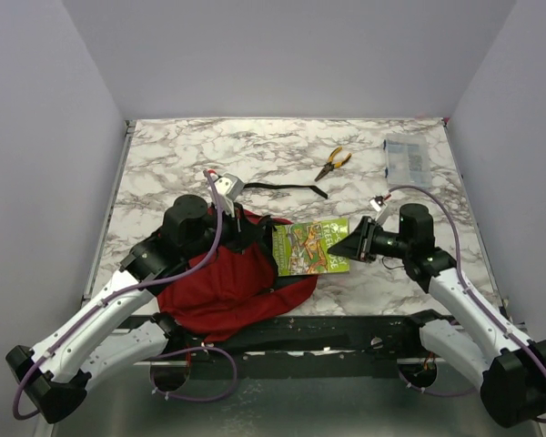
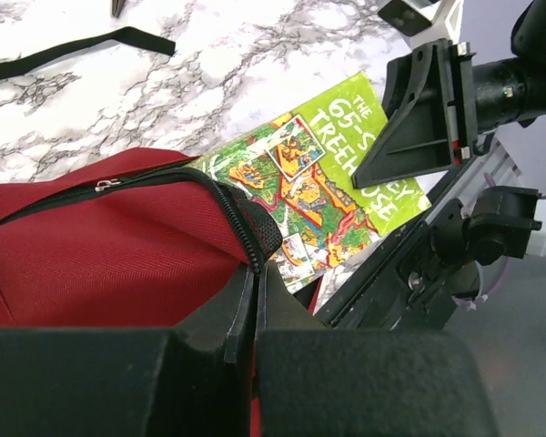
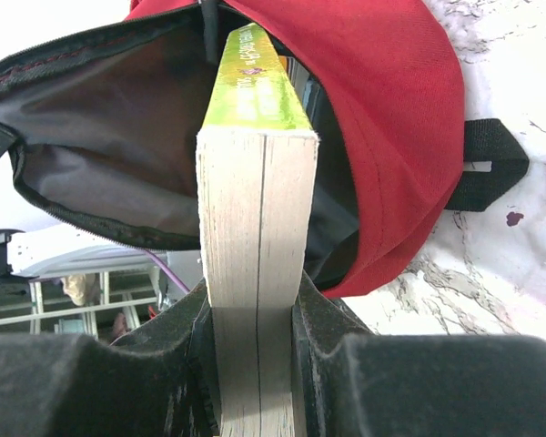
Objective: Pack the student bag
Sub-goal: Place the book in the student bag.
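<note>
While the right gripper (image 1: 353,246) was clamped on the page edge of the green Treehouse book (image 1: 309,248), gripping it at one end only, the risks sat at the other end. The book's leading corner could have snagged the black zipper rim (image 2: 246,218) or dug into the grey lining (image 3: 100,137). In that case, I judged, the push would have shoved the soft student bag (image 1: 227,282) across the table (image 1: 164,164) rather than filling it. Held so far from its front, the book could also have pivoted between the jaws. The left gripper (image 2: 255,273) was pinched shut on the rim's fabric, lifting the mouth open. A slip of that thin pinch would have dropped the flap onto the book. Both wrists were working close together, so a knock between them was possible too.

The bag lay toward the table's near edge, left of centre, with its mouth turned right. The left gripper touched it at the raised rim. The right gripper stood apart from it, off to its right, joined only by the book. The book's far end looked just inside the opening.
</note>
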